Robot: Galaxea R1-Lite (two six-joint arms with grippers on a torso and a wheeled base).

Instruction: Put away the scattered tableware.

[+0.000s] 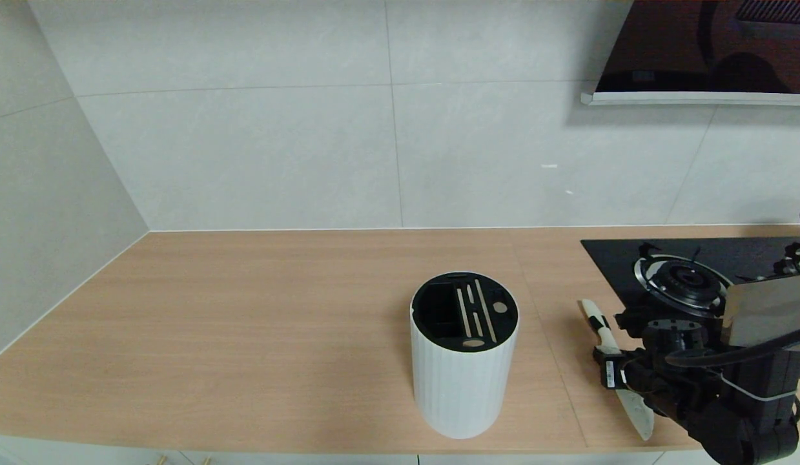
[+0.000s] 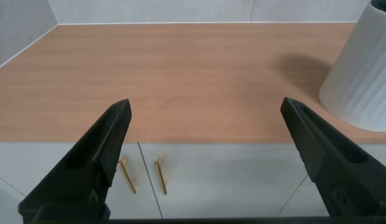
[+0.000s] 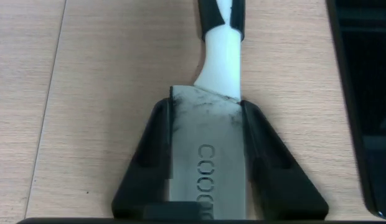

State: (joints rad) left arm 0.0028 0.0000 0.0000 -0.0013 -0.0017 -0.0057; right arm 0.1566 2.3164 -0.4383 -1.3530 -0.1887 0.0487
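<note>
The white-handled kitchen knife with a grey blade [image 3: 211, 149] lies flat on the light wooden counter [image 1: 245, 336]. Its blade is apparently pinched edge to edge, just short of the handle, by the right pincer [image 3: 207, 111]. Such a narrow hold could let the knife be swivelled or dropped once lifted, and a slot in the white ribbed cylindrical holder [image 1: 463, 381], well to that pincer's left, could be missed. The left pincer [image 2: 204, 106] is held spread, empty.
</note>
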